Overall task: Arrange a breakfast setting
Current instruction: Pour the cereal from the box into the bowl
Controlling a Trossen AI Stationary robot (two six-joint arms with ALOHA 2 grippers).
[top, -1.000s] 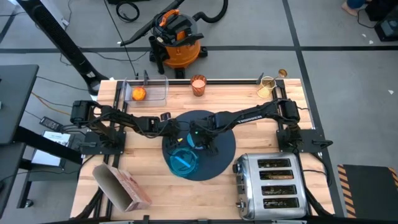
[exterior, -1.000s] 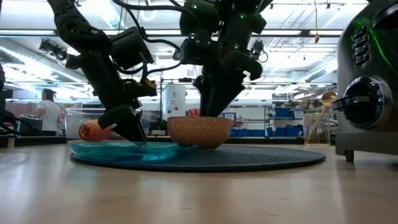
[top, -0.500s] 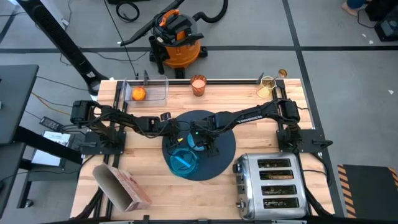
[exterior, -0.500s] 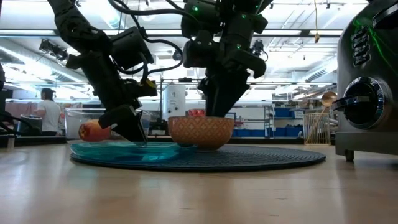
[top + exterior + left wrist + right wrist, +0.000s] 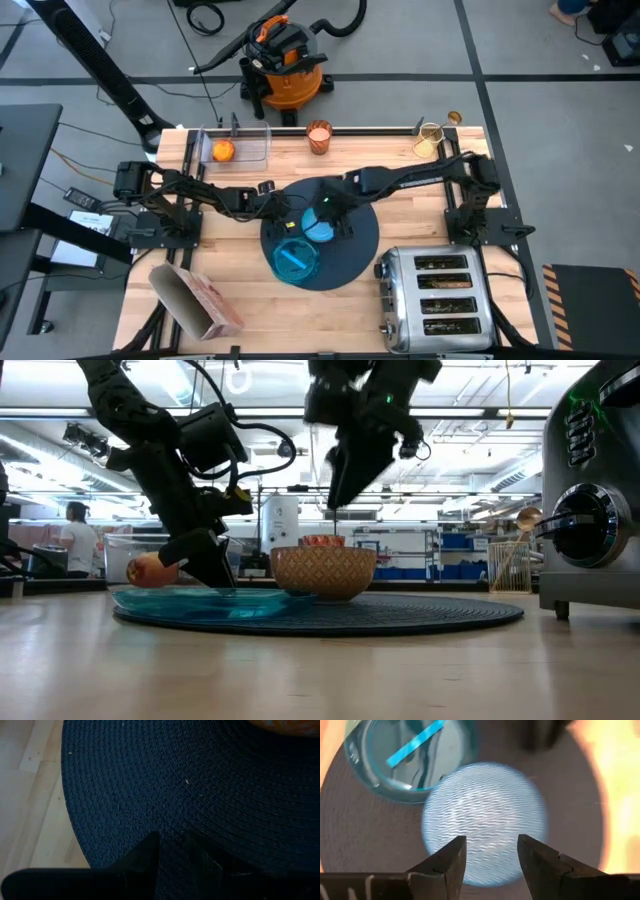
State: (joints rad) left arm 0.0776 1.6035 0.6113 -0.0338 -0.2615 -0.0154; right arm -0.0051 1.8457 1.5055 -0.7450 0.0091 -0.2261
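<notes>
A round dark mat lies at the table's middle. On it stand a light-blue bowl and, nearer the front, a teal plate. My right gripper hangs open above the bowl, clear of it, as the low view shows. My left gripper reaches down at the mat's left part, just beyond the plate's far rim, with a narrow gap between its fingers. The fruit sits in a clear tub at the far left. The orange cup stands at the far edge. My left gripper's fingertips come slanting down from the table's left to the mat beside the plate. Whether they touch the mat, I cannot tell. My right gripper touches nothing.
A chrome toaster fills the near right corner and a pink cereal box lies at the near left. A holder with a gold spoon stands at the far right. Bare wood shows between the mat and the far edge.
My right gripper has risen straight up from the bowl, mostly in the last half second, and now hangs clear above it. The bowl stays on the mat and shows only partly from above.
</notes>
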